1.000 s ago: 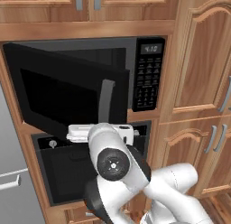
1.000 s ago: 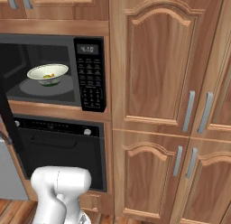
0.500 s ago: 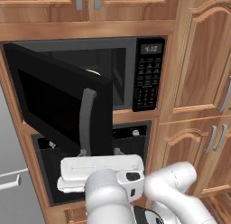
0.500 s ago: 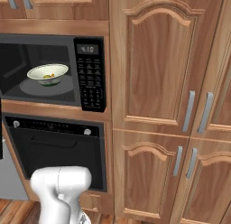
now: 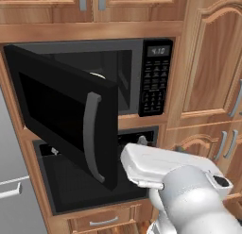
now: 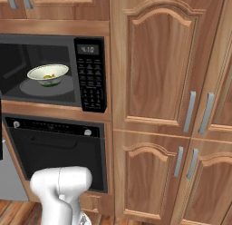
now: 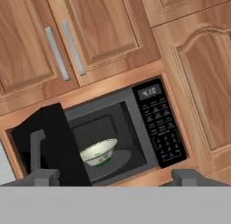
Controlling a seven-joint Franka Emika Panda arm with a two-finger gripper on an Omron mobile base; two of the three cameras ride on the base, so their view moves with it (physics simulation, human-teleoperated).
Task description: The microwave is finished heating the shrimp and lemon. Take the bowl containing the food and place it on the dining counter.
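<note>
The microwave point(image 6: 54, 72) stands with its door point(image 5: 66, 115) swung open, the bowl point(image 6: 48, 75) of lemon point(image 6: 45, 76) inside on the turntable. The end effector point(image 7: 113, 177), fingertips spread wide, holds nothing.

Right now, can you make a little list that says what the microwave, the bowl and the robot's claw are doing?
microwave: door swung open to the left, display lit
bowl: inside the microwave, sitting on the round tray
food: small yellow and orange bits in the bowl
claw: low, out in front of the microwave, pointing at the bowl; fingertips apart, holding nothing
oven: below the microwave, door closed
</note>
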